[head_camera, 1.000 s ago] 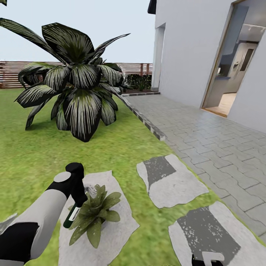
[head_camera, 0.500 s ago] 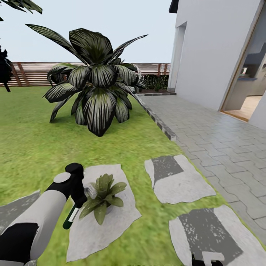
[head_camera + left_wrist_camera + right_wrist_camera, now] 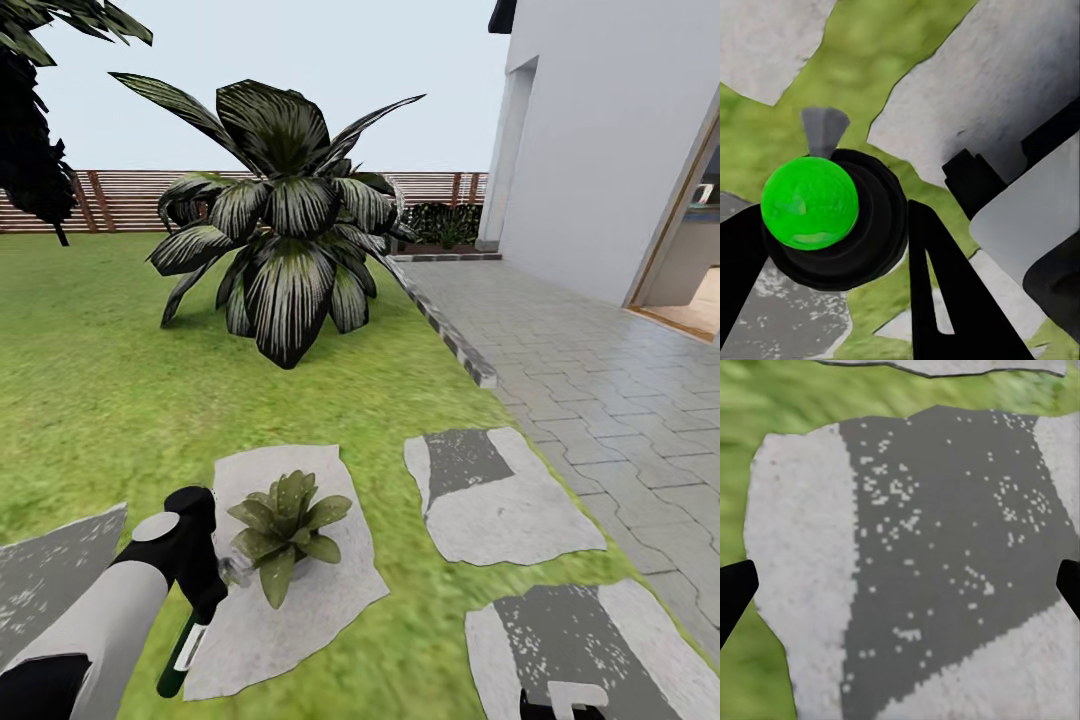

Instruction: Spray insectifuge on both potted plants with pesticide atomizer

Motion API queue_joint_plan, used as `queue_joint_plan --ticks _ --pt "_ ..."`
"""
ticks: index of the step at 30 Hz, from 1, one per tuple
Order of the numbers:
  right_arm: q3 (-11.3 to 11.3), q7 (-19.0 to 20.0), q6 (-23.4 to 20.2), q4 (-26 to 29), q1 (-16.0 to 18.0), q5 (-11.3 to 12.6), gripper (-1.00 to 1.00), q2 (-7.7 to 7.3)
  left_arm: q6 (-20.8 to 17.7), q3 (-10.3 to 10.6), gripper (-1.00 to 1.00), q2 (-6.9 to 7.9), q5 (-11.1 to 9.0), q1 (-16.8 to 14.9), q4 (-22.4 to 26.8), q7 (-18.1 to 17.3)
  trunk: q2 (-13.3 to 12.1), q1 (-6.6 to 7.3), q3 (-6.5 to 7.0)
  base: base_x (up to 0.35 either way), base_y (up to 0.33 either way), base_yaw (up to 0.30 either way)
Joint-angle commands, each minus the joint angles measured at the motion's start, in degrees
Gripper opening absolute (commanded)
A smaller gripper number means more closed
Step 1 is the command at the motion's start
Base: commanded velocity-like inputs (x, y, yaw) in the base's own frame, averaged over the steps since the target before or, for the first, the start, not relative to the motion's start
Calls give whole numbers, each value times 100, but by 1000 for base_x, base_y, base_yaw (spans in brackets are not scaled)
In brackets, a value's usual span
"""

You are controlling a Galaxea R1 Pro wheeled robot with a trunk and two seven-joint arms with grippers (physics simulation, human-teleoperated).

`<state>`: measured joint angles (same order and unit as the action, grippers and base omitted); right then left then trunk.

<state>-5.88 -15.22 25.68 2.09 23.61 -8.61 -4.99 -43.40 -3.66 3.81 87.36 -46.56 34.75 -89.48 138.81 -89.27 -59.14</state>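
Now, atomizer: dark bottle with green-and-black cap [image 3: 810,202], clamped between the left tool's [image 3: 825,247] black fingers, hanging low beside the plant.
Potted plant: low olive-green rosette [image 3: 285,528] on a grey stepping stone [image 3: 300,610] in the lawn.
Right tool: [image 3: 900,585] fingertips wide apart over another dark-patched stone [image 3: 945,555].
Background: huge striped-leaf plant [image 3: 285,235], brown slatted fence [image 3: 120,200].

Bright, flat daylight, no hard shadows; lawn [image 3: 90,400] soft, wrist views blurry w/ pixelated edges.
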Motion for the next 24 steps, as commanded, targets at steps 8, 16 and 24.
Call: queue_joint_plan --ticks 8,16,24 --pt "-46 -24 16 1 4 -59 100 9 -55 -646 -100 -75 -6 114 -5 458 2 1 -5 5 -16 0" --pt "-44 -25 16 2 4 -58 100 16 -63 -668 -100 -73 0 116 -5 466 2 1 -5 93 -238 195" --pt "-44 -25 16 2 5 -58 100 16 -64 -680 -100 -35 1 121 -4 473 2 1 -5 48 -264 275"
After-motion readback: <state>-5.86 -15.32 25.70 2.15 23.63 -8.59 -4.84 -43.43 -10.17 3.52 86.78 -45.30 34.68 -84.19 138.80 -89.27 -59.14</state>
